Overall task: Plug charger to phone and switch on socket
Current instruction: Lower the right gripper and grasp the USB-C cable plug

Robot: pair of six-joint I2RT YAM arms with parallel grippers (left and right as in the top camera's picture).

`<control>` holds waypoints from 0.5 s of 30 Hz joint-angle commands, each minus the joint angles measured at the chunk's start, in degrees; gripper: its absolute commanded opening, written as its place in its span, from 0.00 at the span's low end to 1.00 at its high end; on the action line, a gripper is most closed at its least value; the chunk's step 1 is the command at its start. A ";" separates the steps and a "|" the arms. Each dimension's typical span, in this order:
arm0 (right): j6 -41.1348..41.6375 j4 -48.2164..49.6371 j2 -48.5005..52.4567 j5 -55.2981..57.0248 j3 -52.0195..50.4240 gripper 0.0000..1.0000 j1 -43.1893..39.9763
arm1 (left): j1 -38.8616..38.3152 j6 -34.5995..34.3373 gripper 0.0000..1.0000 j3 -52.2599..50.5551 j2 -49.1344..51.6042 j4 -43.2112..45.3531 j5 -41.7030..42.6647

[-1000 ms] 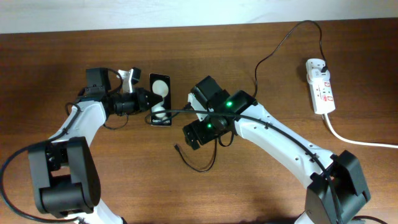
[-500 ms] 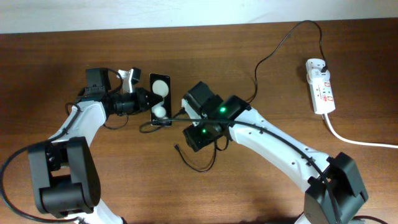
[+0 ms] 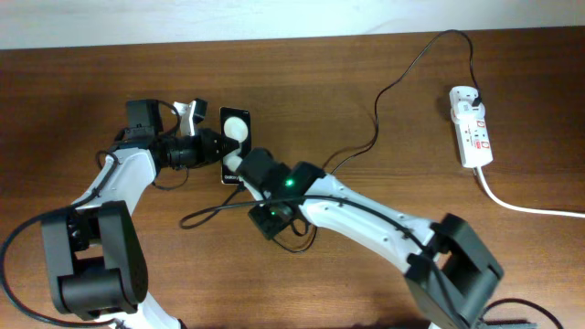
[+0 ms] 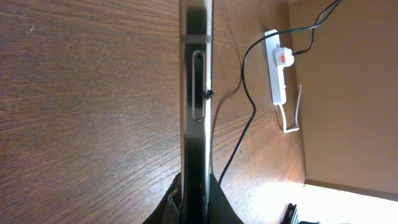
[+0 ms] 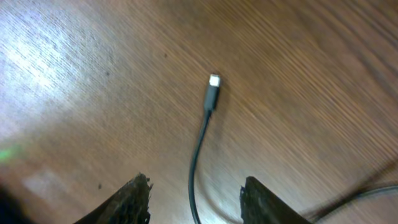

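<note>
The black phone (image 3: 235,139) is held tilted above the table, and my left gripper (image 3: 216,147) is shut on it. In the left wrist view the phone (image 4: 195,93) shows edge-on, rising from between the fingers (image 4: 219,202). The charger, a thin black cable (image 3: 377,114), runs from the adapter on the socket (image 3: 471,128) to the table's middle. In the right wrist view its plug tip (image 5: 214,81) lies on the wood. The cable passes between the jaws of my right gripper (image 5: 194,200), which stand open without touching it. Overhead, my right gripper (image 3: 267,219) is mostly hidden under its wrist.
A thick white cord (image 3: 521,206) leaves the socket towards the right edge. The socket (image 4: 277,74) also shows far off in the left wrist view. A slack loop of my right arm's own cable (image 3: 196,217) hangs in the air left of the right wrist.
My right arm has swung left and back over the cable's free end, and its jaws have narrowed. The slack cable has shifted left. My left gripper and the phone have not moved.
</note>
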 commanded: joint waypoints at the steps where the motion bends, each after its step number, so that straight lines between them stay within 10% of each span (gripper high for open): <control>1: 1.70 2.08 3.21 0.57 -0.55 0.44 1.18 | 0.37 1.14 0.00 0.98 -0.15 0.26 2.38; 15: 9.64 2.95 4.83 3.37 -0.57 0.32 1.20 | 0.37 1.14 0.00 0.98 -0.15 0.35 2.36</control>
